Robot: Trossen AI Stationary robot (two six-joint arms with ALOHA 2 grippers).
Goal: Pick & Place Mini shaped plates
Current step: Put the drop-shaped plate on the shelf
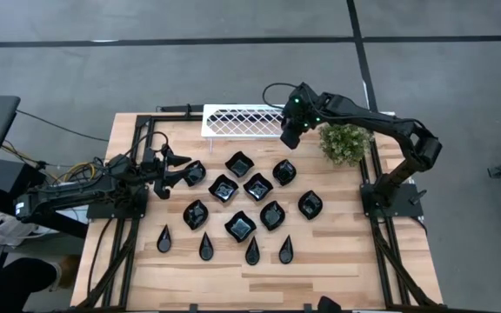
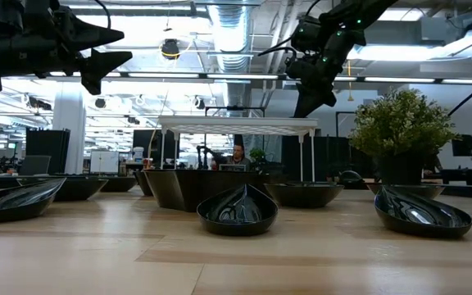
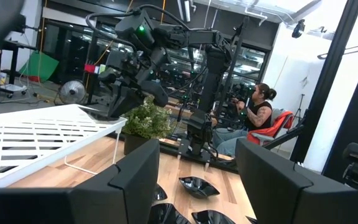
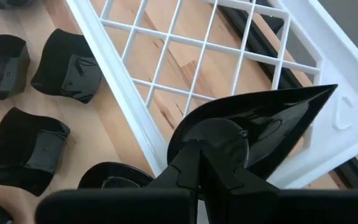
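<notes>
Right wrist view: a teardrop plate (image 4: 253,127) is pinched by its rim in the right gripper (image 4: 213,155), over the white lattice tray (image 4: 123,93) at the frame's centre. Its glossy, thin, rigid look suggests something light, slippery and chippable; edge grips seem best. Remaining mini shaped plates (image 1: 242,196) lie mid-frame in the high view. The left gripper (image 1: 177,169), jaws apart, waits at centre left.
</notes>
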